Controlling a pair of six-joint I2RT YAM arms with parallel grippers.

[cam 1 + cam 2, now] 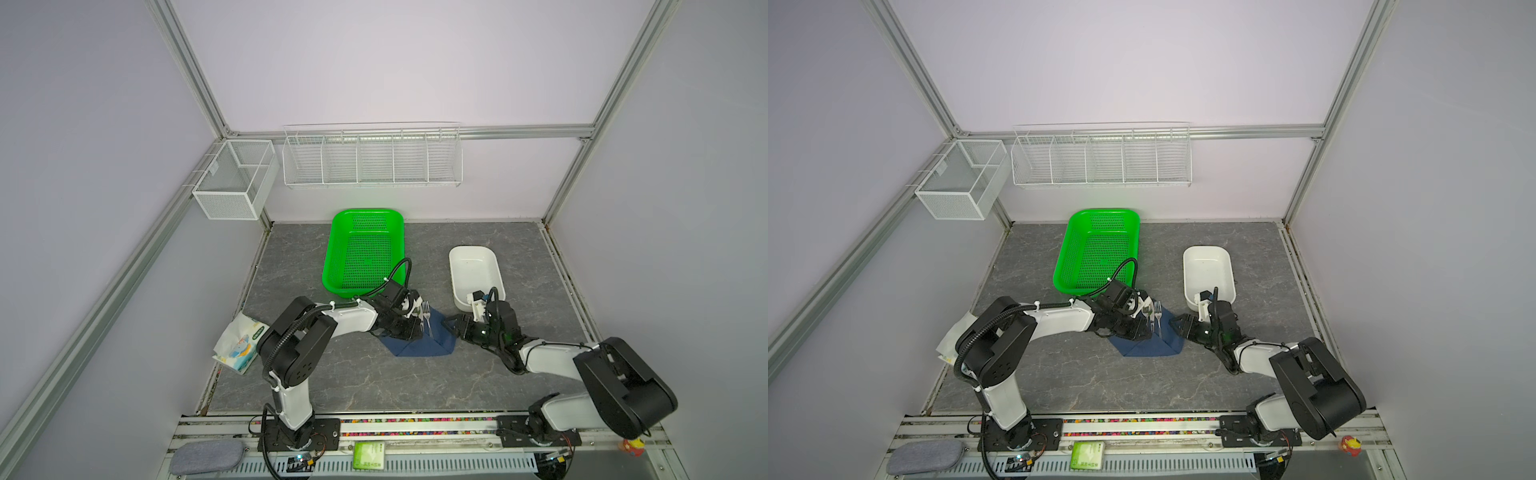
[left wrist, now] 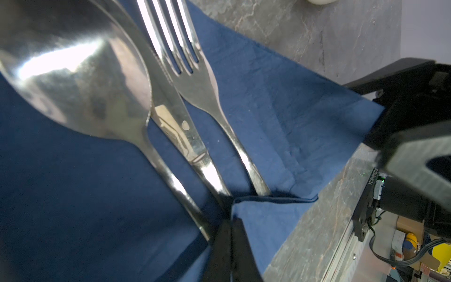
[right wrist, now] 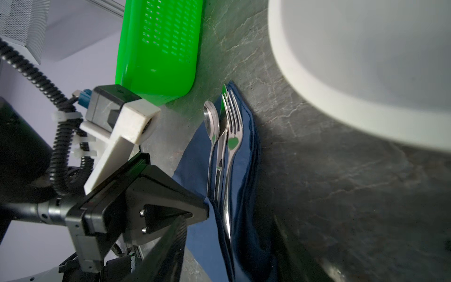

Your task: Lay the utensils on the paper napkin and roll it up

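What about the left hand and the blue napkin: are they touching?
Touching. The left wrist view shows the left hand, shut, pinching a lifted fold of the napkin.

Napkin (image 1: 419,348): in both top views its left part lies hidden under the left gripper (image 2: 229,234).
Left gripper tips: out of sight beneath its own body in both top views, but in plain view in its wrist view.
Spoon (image 2: 80,80): bowl blurred, very close to the left wrist lens and cut off at the edge.
Fork (image 2: 192,80): tine tips cut off there.
Knife (image 2: 177,127): blade partly behind the spoon; too small to pick out from above.
Handles: ends tucked under a napkin fold.
Right gripper (image 1: 451,326): fingers (image 3: 170,251) a dark blur, cropped in its wrist view.
Tub (image 1: 473,266): near corner behind the right wrist camera (image 1: 478,301).
Tissue pack (image 1: 239,345): partly behind the left arm (image 1: 299,332).
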